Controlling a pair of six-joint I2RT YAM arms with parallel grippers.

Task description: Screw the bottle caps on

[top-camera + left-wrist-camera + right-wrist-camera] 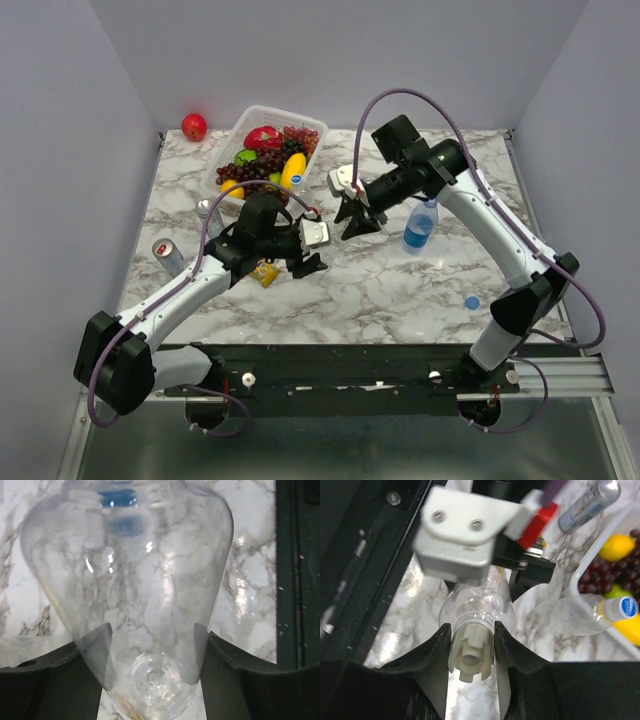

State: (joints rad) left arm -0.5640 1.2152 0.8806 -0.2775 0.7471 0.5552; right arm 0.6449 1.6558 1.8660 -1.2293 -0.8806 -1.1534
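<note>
From above, the left gripper (318,248) and right gripper (348,218) meet nose to nose at the centre of the marble table (400,290). What sits between them is too glassy to make out from up here. Just right of them the blue-tinted bottle (420,226) stands upright, and a plain blue cap (472,302) lies alone toward the lower right. At upper centre is a fruit basket (225,152), with a red apple (194,126) at upper left and a silver can (168,256) standing at the left edge.

Over to the left wrist: a clear bottle (130,580) fills the frame, neck toward the camera. Both fingers (95,652) press its sides, so the left gripper is clamped on it. A blue blur at the top shows through the plastic, and I can't tell what it is.

Right wrist now: the pale whitish cap (470,650) sits on that bottle's neck at lower centre, the right gripper's fingers (436,652) closed on it from either side. At right a second clear bottle (570,617) stands upright by the basket, with a blue-and-white cap (622,608) on its neck.
</note>
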